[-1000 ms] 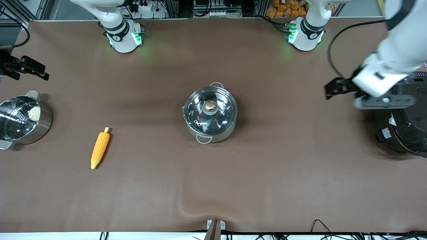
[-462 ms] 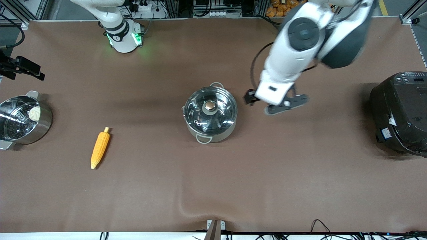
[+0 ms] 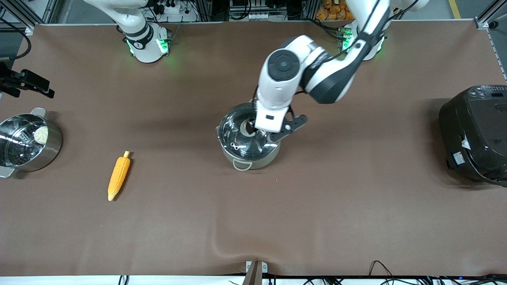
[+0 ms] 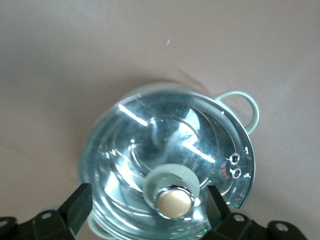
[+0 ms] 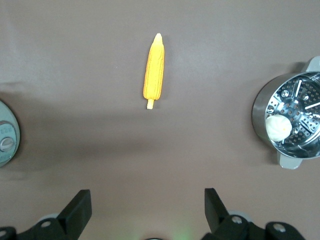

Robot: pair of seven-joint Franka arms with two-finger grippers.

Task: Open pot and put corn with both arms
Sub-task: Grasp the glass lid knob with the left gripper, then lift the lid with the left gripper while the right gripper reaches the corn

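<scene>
The pot (image 3: 249, 138) stands in the middle of the table with its glass lid (image 4: 170, 165) on. The left gripper (image 3: 253, 128) is over the lid, its fingers (image 4: 75, 207) wide apart on both sides of the knob (image 4: 173, 200), not touching it. The corn (image 3: 119, 176) lies on the table toward the right arm's end, well apart from the pot, near the steamer pot (image 3: 27, 142). The right gripper (image 3: 29, 81) waits over that end of the table, fingers (image 5: 77, 210) apart, holding nothing.

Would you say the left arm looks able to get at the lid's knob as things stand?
Probably yes. The left gripper hangs right over the pot with its jaws open on either side of the knob, and nothing sits between them. The lid is still on.
</scene>
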